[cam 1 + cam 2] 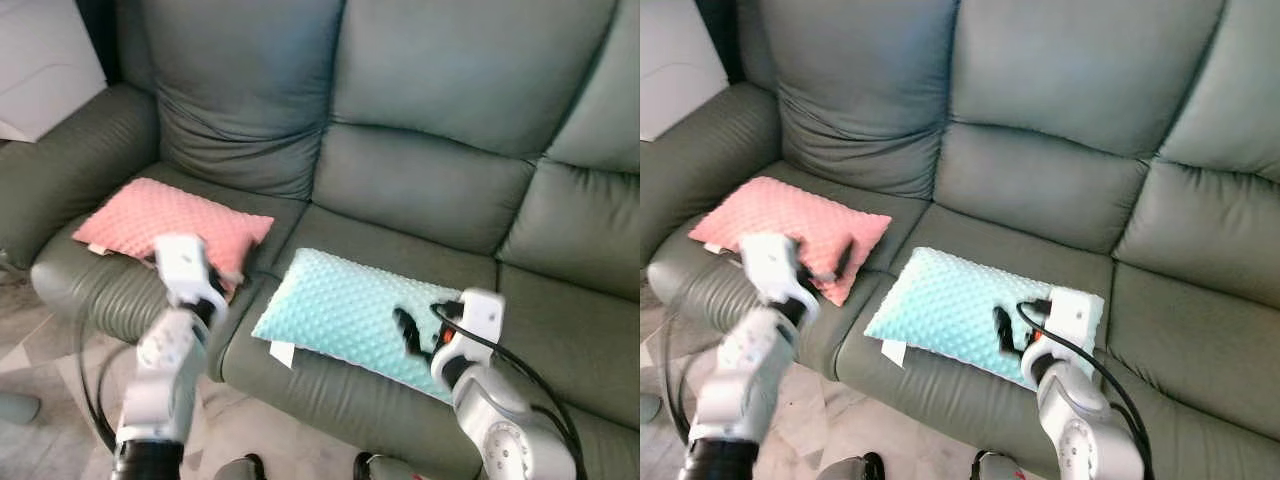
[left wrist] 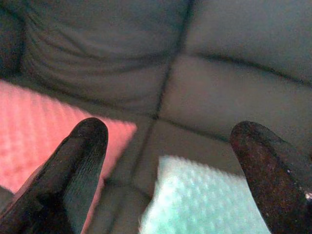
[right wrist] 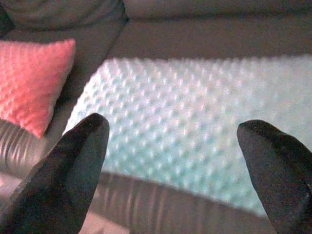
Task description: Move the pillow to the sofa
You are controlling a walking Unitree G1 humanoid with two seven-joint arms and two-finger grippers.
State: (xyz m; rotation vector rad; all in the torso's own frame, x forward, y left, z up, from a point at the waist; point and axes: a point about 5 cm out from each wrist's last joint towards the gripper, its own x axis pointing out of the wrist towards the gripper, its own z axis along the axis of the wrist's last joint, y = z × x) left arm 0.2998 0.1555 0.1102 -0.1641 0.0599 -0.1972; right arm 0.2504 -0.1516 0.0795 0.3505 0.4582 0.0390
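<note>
Black-fingered and spread wide, the right claw point(image 3: 173, 161) hovers empty over the near end of a teal pillow point(image 1: 350, 315) lying flat on the middle seat of a grey-green leather sofa point(image 1: 430, 130). The left claw point(image 2: 168, 170), also spread and empty, hangs by the seat's front edge beside a pink pillow point(image 1: 165, 225). Two pillows rest on the sofa, one per cushion.

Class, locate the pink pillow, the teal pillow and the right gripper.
pink pillow point(image 1: 165, 222), left eye view, middle of its top.
teal pillow point(image 1: 340, 305), left eye view, middle of its top.
right gripper point(image 3: 175, 161), right wrist view, between fingertips.
</note>
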